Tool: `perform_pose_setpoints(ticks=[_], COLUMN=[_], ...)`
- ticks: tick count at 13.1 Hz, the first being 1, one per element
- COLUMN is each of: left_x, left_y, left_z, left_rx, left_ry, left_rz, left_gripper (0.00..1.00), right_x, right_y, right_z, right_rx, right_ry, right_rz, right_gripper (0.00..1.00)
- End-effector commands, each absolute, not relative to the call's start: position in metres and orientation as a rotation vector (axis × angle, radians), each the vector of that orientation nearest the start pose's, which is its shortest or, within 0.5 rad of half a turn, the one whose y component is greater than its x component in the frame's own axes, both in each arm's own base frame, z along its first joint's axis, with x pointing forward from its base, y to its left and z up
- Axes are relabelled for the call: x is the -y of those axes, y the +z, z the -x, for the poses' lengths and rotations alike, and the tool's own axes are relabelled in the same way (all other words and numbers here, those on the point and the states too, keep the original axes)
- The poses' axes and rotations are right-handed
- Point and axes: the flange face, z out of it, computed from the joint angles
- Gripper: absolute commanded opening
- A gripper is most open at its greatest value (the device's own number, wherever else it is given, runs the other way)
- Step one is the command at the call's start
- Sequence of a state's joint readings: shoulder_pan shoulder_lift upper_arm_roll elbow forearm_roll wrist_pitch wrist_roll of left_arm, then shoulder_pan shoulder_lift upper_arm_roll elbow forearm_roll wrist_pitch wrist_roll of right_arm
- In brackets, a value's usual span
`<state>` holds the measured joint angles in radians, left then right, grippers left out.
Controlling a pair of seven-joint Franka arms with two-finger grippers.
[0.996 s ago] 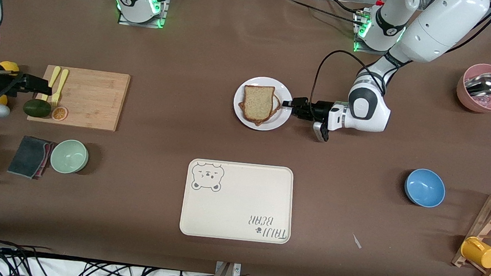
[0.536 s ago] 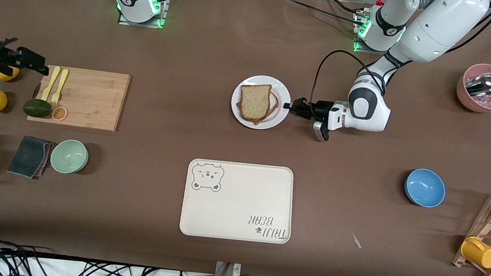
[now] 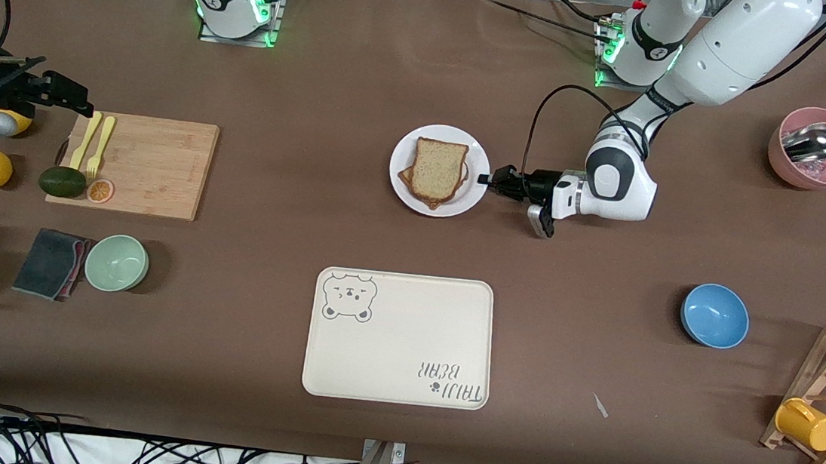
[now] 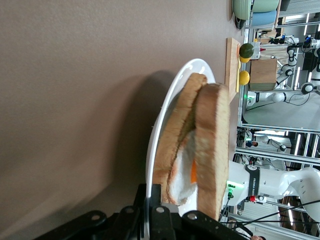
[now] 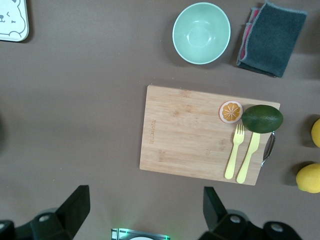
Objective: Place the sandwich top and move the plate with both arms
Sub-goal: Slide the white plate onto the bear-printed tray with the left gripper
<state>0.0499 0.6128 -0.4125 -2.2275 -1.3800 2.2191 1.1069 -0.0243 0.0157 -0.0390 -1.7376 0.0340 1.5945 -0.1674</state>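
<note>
The sandwich top (image 3: 440, 167) lies on a lower slice with fried egg (image 4: 186, 172), and the stack sits on the plate (image 3: 406, 185) near the middle of the table, farther from the front camera than the cream tray (image 3: 400, 338). The left gripper (image 3: 495, 180) is at the plate's rim on the side toward the left arm's end of the table. The left arm reaches down from its base, its forearm bent low and its wrist turned level with the table, pointing at the plate. In the left wrist view the black fingers (image 4: 162, 216) are pinched together on the plate's white edge, clamping it, with the bread just past them.

The right gripper (image 3: 66, 94) hangs over the table at the right arm's end, just beside the cutting board (image 3: 150, 165) with its yellow fork (image 5: 234, 151) and avocado (image 5: 262, 118). Its fingers (image 5: 75, 204) stand wide apart and hold nothing.
</note>
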Motion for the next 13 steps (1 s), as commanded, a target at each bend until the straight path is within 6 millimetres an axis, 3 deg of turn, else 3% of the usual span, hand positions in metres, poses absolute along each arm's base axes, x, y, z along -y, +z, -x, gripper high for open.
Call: perform_pose_setpoints(ticks=[1,7,10,13], left_x=[0.225,0.245,0.250,0.256], left_y=[0.121,0.156,0.177,0.191], left_z=[-0.449,-0.489,-0.528,-0.577], left_rx=[0.137,0.030,-0.020,-0.089], left_ry=[-0.147,-0.171,-0.135,-0.099], left_rz=[-1.980,-1.979,-1.956,-1.913], left_gripper=[0.00,0.00,0.00,0.00], right_x=[0.022,0.019,0.023,0.022], right_y=[0.544,0.547,0.556,0.554], right_z=[-0.545,-0.546,-0.557,-0.556], right_rx=[0.178,0.194,0.187,0.187], right_ry=[0.237,0.251,0.213,0.249], right_rz=[3.095,3.113,3.118,3.114], right_gripper=[1.00,1.00,1.00,1.00])
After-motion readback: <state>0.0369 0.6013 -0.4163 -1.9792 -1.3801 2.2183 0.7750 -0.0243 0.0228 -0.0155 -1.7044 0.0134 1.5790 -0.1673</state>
